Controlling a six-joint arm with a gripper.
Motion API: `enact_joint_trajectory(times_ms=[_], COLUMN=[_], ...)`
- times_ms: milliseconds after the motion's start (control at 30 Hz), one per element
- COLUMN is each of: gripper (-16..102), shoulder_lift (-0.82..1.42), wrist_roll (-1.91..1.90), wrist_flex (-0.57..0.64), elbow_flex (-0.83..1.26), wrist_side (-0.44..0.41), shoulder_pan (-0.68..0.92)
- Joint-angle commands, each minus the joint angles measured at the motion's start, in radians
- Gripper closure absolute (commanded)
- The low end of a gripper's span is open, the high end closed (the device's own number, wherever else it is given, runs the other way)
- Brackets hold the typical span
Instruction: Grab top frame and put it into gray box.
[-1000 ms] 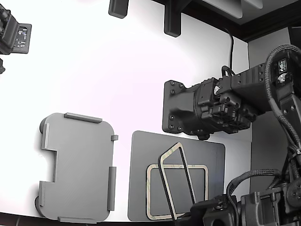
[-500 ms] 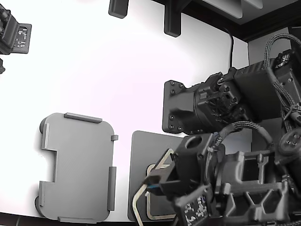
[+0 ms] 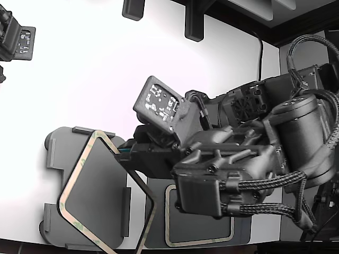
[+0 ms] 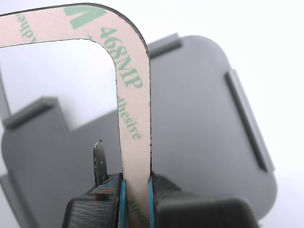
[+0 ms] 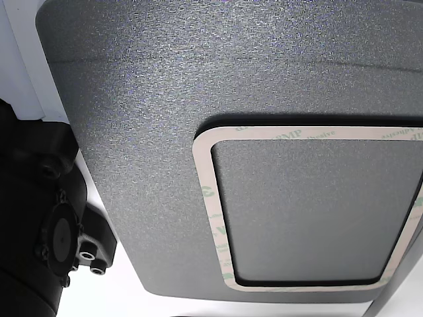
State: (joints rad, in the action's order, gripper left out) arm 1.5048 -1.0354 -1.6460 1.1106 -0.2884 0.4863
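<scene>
The top frame [image 3: 77, 168] is a thin beige frame with green print. It hangs tilted over the gray box [image 3: 100, 196] at the exterior view's left. My gripper [image 3: 123, 152] is shut on one long side of it. In the wrist view the frame [image 4: 133, 95] stands up from between the two pads of the gripper [image 4: 137, 183]. The gray box [image 4: 199, 123] with its raised tabs lies behind. I cannot tell whether the frame touches the box.
A dark gray mat [image 3: 159, 233] lies to the exterior view's right of the box. Another frame [image 3: 168, 217] lies flat on it, and the other view also shows that frame [image 5: 206, 191]. A second arm [image 3: 254, 103] stands behind. Black fixtures [image 3: 193, 24] line the far edge.
My arm has swung from over the mat toward the exterior view's left, carrying the gripped frame. The frame now hangs over the gray box. The other frame stays on the mat.
</scene>
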Motion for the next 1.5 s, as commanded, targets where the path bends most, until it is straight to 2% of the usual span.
enact_joint_trajectory(times_ms=[0,100,233,400,600,1467], gripper=[98,98,98,98,98,98], shoulder_lift=[-0.009,-0.044,-0.083,-0.114,-0.120,-0.147], wrist_roll=[-0.387,-0.660,-0.818,-0.953,-1.020,-1.103], wrist_flex=[-0.008,-0.009,-0.009,-0.011,-0.011,-0.012], elbow_flex=[-0.048,-0.054,-0.034,0.020,0.098,0.156], wrist_side=[0.017,0.077,0.127,0.218,0.287,0.259], shoulder_pan=[-0.032,-0.048,-0.041,-0.041,-0.040,0.006])
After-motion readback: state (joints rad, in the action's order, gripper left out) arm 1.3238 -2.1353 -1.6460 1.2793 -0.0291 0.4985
